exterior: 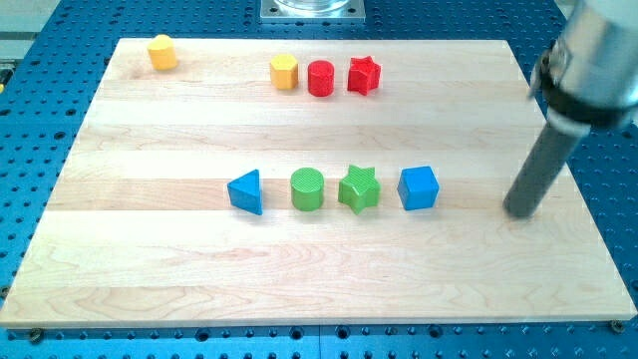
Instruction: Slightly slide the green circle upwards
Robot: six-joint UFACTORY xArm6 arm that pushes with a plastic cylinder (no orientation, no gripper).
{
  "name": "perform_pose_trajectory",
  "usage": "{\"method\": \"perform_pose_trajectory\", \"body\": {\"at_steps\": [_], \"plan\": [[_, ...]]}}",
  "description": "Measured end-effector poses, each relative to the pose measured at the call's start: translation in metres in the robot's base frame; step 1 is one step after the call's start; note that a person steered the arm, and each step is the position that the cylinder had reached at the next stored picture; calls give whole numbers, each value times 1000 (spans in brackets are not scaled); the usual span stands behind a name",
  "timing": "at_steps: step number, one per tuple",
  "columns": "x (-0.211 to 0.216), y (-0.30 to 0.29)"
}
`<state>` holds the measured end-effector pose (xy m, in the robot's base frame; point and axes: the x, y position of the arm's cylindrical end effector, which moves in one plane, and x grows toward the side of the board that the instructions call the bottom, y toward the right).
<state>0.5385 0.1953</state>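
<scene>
The green circle [308, 188] stands in the middle of the wooden board [150, 249], in a row of blocks. A blue triangle [246, 191] is at its left. A green star [359, 188] touches or nearly touches its right side, and a blue cube [418, 187] is further right. My tip [519, 212] moves low over the board near the view's right edge, well to the right of the blue cube and far from the green circle.
Near the view's top stand a yellow hexagon [284, 72], a red circle [320, 78] and a red star [364, 76] in a row. A yellow block [162, 52] sits at the top left corner. A metal base [312, 9] is above the board.
</scene>
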Motion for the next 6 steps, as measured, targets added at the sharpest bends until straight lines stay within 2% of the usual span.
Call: {"method": "perform_pose_trajectory", "body": {"at_steps": [1, 2, 3, 4, 5, 6], "plan": [[11, -110], [-13, -181], [-36, -211], [-77, -176], [-124, -191], [-134, -219]]}}
